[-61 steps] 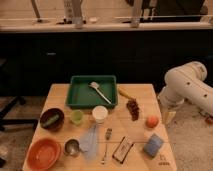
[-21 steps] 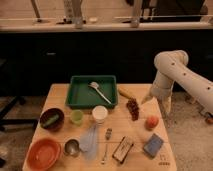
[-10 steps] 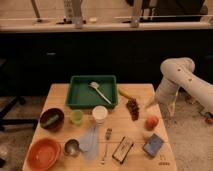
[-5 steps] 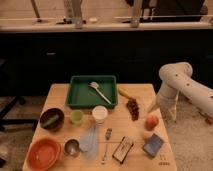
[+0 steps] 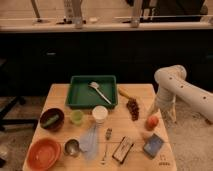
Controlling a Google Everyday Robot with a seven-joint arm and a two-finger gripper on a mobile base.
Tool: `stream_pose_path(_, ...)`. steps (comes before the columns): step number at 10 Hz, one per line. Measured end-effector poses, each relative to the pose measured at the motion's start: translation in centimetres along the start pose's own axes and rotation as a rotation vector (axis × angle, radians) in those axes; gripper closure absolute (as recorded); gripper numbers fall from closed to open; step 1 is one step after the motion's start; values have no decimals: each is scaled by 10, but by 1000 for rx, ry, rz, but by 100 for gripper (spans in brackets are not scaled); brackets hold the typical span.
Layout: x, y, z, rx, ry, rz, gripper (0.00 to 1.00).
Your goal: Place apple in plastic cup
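apple: orange-red, far R | plastic cup: lt-green, upright, centre-L

A light wooden bench stands on a speckled grey floor. Behind it, dark cabinets run beneath a pale, brightly lit worktop.

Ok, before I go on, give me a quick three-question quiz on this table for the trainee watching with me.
1. True or false: the apple already sits in the plastic cup.
2. Which of these lies nearest the apple? A) the grapes B) the metal cup C) the orange bowl
3. Fill in: the gripper, jaws open and holding nothing, hangs close to the ____.
Key: 1 false, the apple lies on the table, far from the cup; 2 A; 3 apple.
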Motion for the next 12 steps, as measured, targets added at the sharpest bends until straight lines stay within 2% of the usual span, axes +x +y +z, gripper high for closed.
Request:
stream_pose_path(5, 1, 0, 1, 2, 0, -4, 20)
stream_pose_path(7, 2, -4, 13, 12, -1, -50, 20)
stream_pose_path(9, 5, -16, 30, 33, 0, -117, 20)
stream_pose_path(12, 4, -22, 42, 120, 23, -206, 20)
